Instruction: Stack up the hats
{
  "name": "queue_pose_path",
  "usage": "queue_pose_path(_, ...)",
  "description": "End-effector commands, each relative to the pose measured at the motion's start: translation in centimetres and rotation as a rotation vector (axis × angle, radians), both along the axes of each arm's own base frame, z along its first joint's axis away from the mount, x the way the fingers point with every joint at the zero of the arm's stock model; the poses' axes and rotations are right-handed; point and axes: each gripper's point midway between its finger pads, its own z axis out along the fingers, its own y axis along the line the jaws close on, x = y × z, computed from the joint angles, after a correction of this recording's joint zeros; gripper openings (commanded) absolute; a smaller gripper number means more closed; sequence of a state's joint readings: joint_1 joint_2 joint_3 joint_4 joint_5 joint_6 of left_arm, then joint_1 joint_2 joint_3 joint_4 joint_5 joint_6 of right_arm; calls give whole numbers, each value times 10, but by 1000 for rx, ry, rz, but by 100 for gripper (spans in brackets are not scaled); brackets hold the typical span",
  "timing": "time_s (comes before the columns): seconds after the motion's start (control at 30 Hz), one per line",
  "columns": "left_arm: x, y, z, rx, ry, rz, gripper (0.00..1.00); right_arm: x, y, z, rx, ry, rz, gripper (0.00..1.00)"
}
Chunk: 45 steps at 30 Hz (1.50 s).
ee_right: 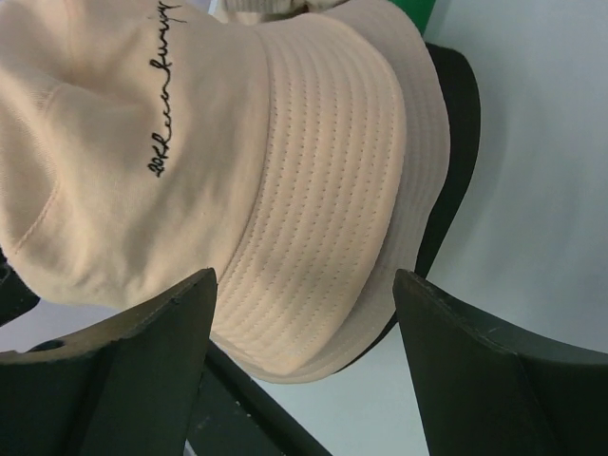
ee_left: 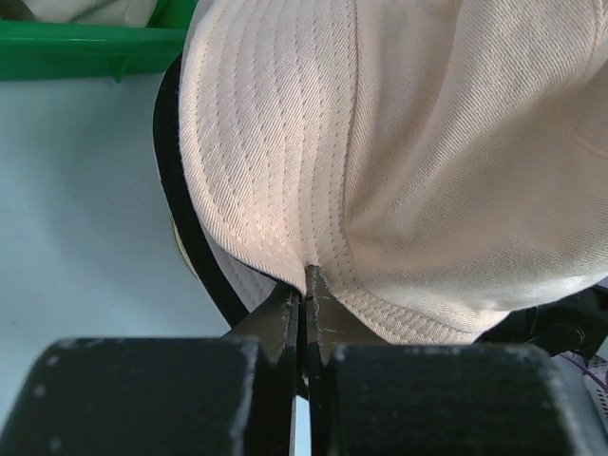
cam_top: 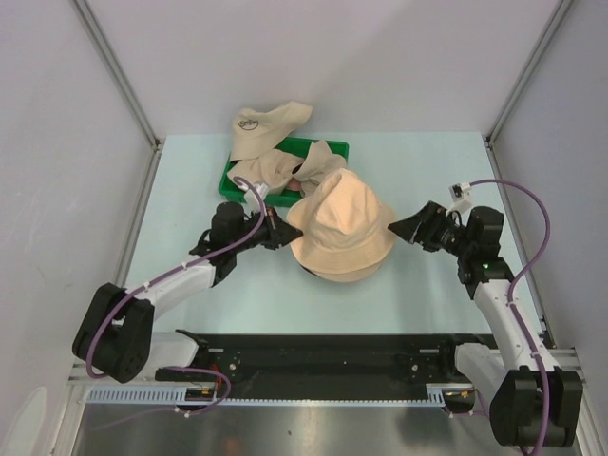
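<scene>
A peach-beige hat [cam_top: 340, 226] with black script on its crown lies on top of a pile in the middle of the table. A black-lined brim [ee_right: 458, 133] shows under it. My left gripper [cam_top: 276, 234] is shut on the left brim of this top hat [ee_left: 380, 142], its tips [ee_left: 306, 277] pinching the stitched edge. My right gripper [cam_top: 404, 231] stands open just right of the pile. In the right wrist view the hat's brim [ee_right: 323, 218] lies ahead of the spread fingers [ee_right: 190, 313], untouched. More hats [cam_top: 285, 171] lie crumpled in the green tray, and one [cam_top: 266, 123] hangs over its far edge.
The green plastic tray [cam_top: 228, 180] sits behind and left of the pile, and its rim [ee_left: 85, 47] is close to my left gripper. White walls with metal posts close the table at the left, right and back.
</scene>
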State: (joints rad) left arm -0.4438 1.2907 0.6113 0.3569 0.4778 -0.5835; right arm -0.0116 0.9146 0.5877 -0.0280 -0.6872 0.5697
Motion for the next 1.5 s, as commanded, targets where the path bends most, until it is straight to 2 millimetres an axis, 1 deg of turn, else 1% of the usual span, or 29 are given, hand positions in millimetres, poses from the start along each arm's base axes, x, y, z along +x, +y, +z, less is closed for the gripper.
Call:
queue_pose_path(0.0,-10,6,-24,30,33,-14,0,1,12,10,75,-52,95,80)
queue_pose_path(0.03,-11,7,-26,32,39,-8,0,1,12,6,75,-45,95,80)
queue_pose_path(0.1,-12,7,-23,18,33,-8,0,1,13,-1,79,-40,103,80)
queue_pose_path(0.13,-14,7,-24,16,37,-10,0,1,13,-2,84,-39,109,80)
queue_pose_path(0.17,-14,7,-23,9,33,-7,0,0,16,2,96,-62,132,80)
queue_pose_path(0.2,-14,7,-20,2,30,-5,0,0,17,-2,109,-47,137,80)
queue_pose_path(0.27,-15,7,-19,-12,26,0,0,-1,20,-1,122,-55,163,80)
queue_pose_path(0.3,-16,7,-18,-19,27,1,0,0,21,-8,127,-35,167,80)
queue_pose_path(0.4,-18,7,-16,-43,27,4,0,-1,24,-13,144,-27,207,76)
queue_pose_path(0.43,-20,7,-18,-47,30,3,0,-3,27,-19,163,5,228,71)
queue_pose_path(0.5,-21,7,-17,-65,31,4,0,-2,29,-21,182,12,250,61)
queue_pose_path(0.53,-22,7,-18,-67,36,5,0,-5,31,-22,199,25,270,46)
queue_pose_path(0.6,-24,8,-19,-72,42,14,0,-7,33,-21,203,26,290,31)
queue_pose_path(0.63,-25,9,-21,-71,48,18,0,-10,33,-21,201,28,306,18)
queue_pose_path(0.67,-26,10,-21,-72,47,21,0,-11,33,-23,178,38,313,11)
queue_pose_path(0.73,-26,12,-26,-65,61,38,0,-12,30,-29,124,52,311,4)
queue_pose_path(0.8,-26,15,-34,-46,88,54,0,-22,26,-48,42,128,329,1)
queue_pose_path(0.83,-27,16,-38,-40,97,59,0,-26,22,-63,6,203,293,0)
queue_pose_path(0.93,-29,20,-49,-26,130,80,0,-30,14,-91,-55,309,240,0)
queue_pose_path(0.97,-30,21,-51,-23,136,84,0,-35,20,-104,-75,368,258,0)
queue_pose_path(1.0,-32,22,-57,-15,149,91,0,-31,15,-112,-128,394,221,0)
queue_pose_path(1.03,-33,25,-62,-3,165,102,0,-40,19,-121,-162,450,242,0)
queue_pose_path(1.1,-35,27,-71,14,194,111,0,-39,16,-137,-236,510,215,0)
queue_pose_path(1.2,-38,30,-85,37,231,121,0,-40,18,-150,-242,572,191,0)
queue_pose_path(1.3,-33,31,-94,53,250,138,0,-35,12,-160,-259,600,134,0)
queue_pose_path(1.33,-32,33,-102,75,277,151,0,-33,11,-161,-263,603,121,0)
queue_pose_path(1.37,-30,34,-105,85,285,161,0,-32,9,-162,-268,613,107,0)
queue_pose_path(1.43,-25,32,-102,78,285,156,1,-30,5,-160,-287,612,81,0)
queue_pose_path(1.47,-25,30,-96,63,280,143,6,-28,4,-157,-291,604,74,0)
